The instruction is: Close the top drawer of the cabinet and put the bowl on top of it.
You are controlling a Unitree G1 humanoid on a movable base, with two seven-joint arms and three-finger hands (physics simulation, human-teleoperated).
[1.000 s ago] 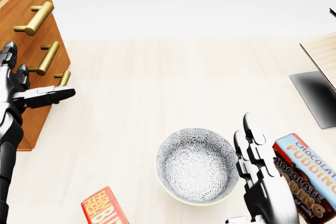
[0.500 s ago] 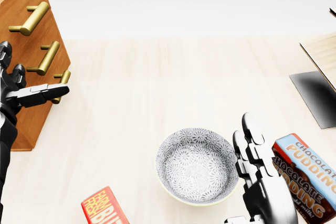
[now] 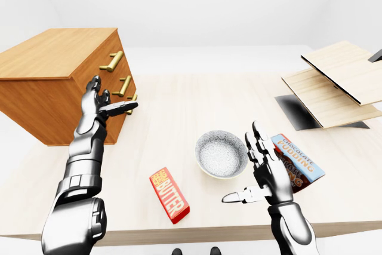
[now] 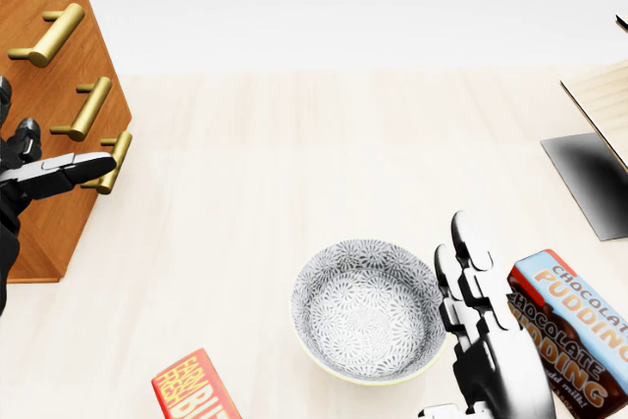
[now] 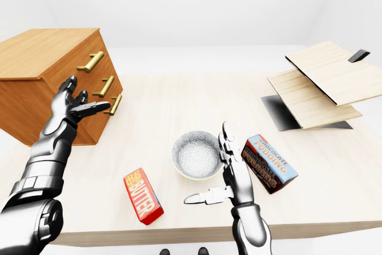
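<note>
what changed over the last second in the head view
The left hand slid left along the cabinet front, fingers open, holding nothing. The cabinet's top drawer also edged left in the view, its handle drawing back. The bowl, right hand and pudding box stayed put.

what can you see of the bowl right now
The bowl is round and shallow-sided, with a grey-and-white floral pattern inside and a pale cream rim, ceramic by its look. It sits upright and empty on the light wood table, low in the head view. The right robot hand stands open just beside its right edge; contact cannot be told. A butter box lies to its lower left and a pudding box to its right, both apart from it.
</note>
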